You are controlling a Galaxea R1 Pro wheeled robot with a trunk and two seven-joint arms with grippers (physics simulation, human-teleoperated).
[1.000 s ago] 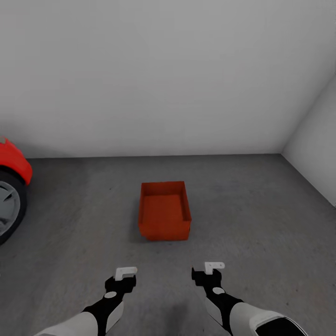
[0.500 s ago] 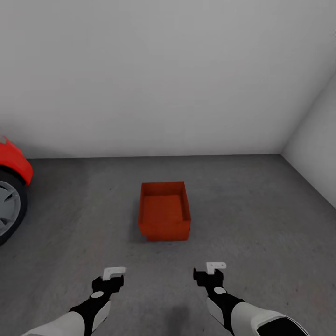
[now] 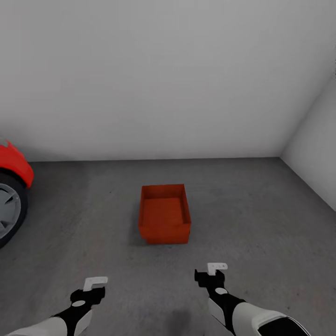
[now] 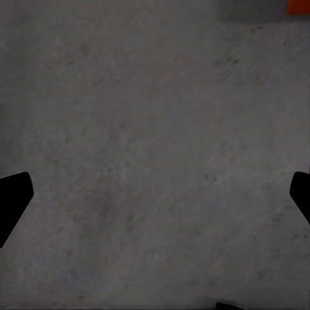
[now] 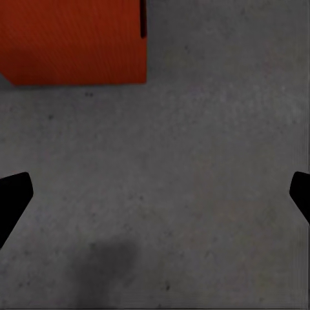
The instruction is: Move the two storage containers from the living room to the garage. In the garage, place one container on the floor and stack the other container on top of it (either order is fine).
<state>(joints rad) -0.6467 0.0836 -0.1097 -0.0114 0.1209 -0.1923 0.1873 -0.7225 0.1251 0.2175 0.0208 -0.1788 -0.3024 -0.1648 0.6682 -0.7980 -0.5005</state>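
Observation:
An orange-red storage container (image 3: 164,213) stands open-topped on the dark grey garage floor (image 3: 93,224), straight ahead of me. A seam runs across its front wall near the bottom; whether another bin sits nested in it I cannot tell. My left gripper (image 3: 95,282) hovers low at the near left, well short of the container, open and empty. Nearer the middle, my right gripper (image 3: 217,268) hangs just in front of the container's right corner, also open and empty. The right wrist view has the container's wall (image 5: 74,42) ahead of the gripper (image 5: 155,194); the left wrist view catches one corner (image 4: 298,6).
The front of a red car (image 3: 16,165) with its wheel (image 3: 7,210) stands at the far left. A white back wall (image 3: 163,93) closes the room behind the container, and a side wall (image 3: 317,154) runs along the right. Bare floor surrounds the container.
My left arm has drawn back toward me and out to the left, away from the container. The right arm has hardly moved, and the container has stayed put.

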